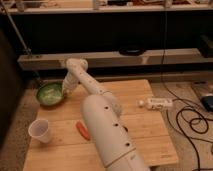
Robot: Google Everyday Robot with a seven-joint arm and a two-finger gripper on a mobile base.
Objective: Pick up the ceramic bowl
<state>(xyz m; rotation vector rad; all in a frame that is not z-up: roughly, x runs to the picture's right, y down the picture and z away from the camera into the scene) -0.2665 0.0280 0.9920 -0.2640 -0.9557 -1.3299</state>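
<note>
A white robot arm (107, 127) rises from the near edge of a wooden table (145, 130). Nearest left stands a translucent white plastic cup (40, 130); whether it holds anything cannot be told. An orange carrot-like item (83, 130) lies beside it. Farther back left, the gripper (65, 92) reaches the green ceramic bowl (50, 94) at its right rim.

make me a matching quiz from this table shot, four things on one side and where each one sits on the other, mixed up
Things:
1. ceramic bowl
2. plastic cup
3. orange carrot-like thing
4. gripper

Places:
A. front left of the table
B. back left corner of the table
C. at the bowl's right rim
D. mid table, just left of the big white arm segment

Pairs: 1-B, 2-A, 3-D, 4-C
</note>
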